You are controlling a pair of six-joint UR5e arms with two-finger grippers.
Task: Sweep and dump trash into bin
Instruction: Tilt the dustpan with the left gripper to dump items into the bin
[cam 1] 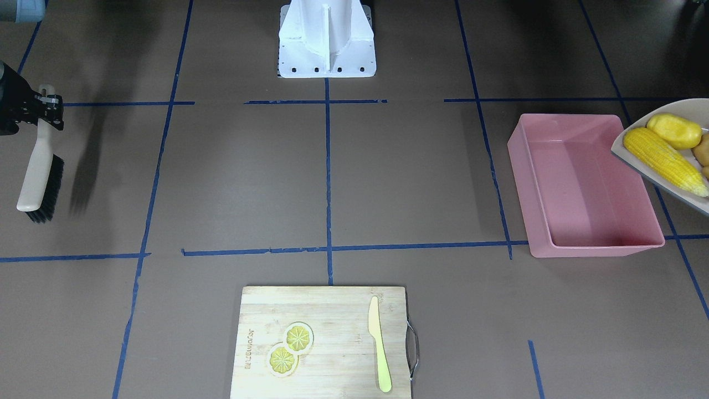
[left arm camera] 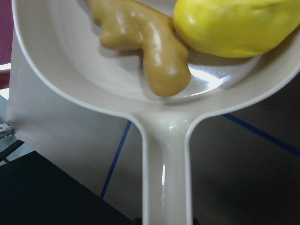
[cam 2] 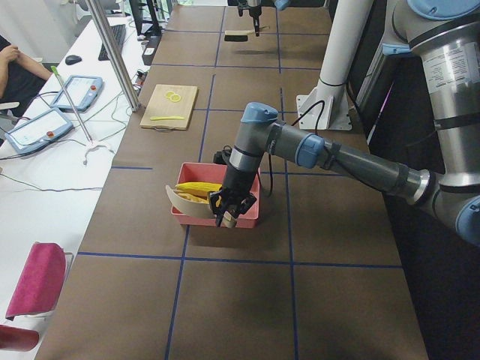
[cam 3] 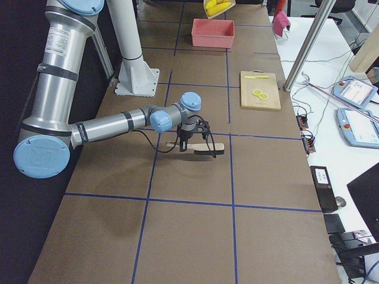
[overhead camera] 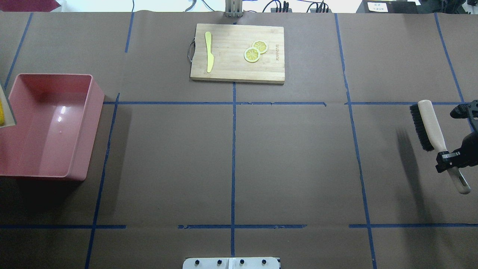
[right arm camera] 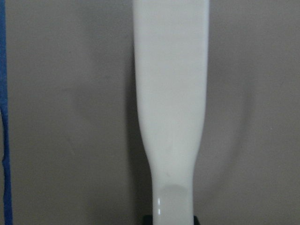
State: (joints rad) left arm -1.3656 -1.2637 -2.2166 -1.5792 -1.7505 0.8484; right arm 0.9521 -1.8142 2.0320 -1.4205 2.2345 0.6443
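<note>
- With the sweeping apparently finished, you see the trash [cam 2: 196,189] riding in the dustpan [cam 1: 673,106]: corn cob [cam 1: 664,160], potato-like lump [cam 1: 674,131] and ginger root [left arm camera: 150,51] are aboard, and none is on the table [overhead camera: 291,160].
- Your left gripper [cam 2: 227,210] is clamped on the dustpan's handle, with the pan raised at the bin's end.
- Your bin [cam 1: 587,188] stands empty, so the dump remains.
- Your right gripper [overhead camera: 450,156] is closed round the brush [overhead camera: 429,123], well apart at the table's other end.
- Two lemon slices [overhead camera: 252,55] and a knife [overhead camera: 209,56] lie on the cutting board [overhead camera: 231,67].

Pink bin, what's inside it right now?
The pink bin looks empty, only bare floor showing. The dustpan, carrying corn, potato and ginger, overhangs one corner and hides that bit.
</note>
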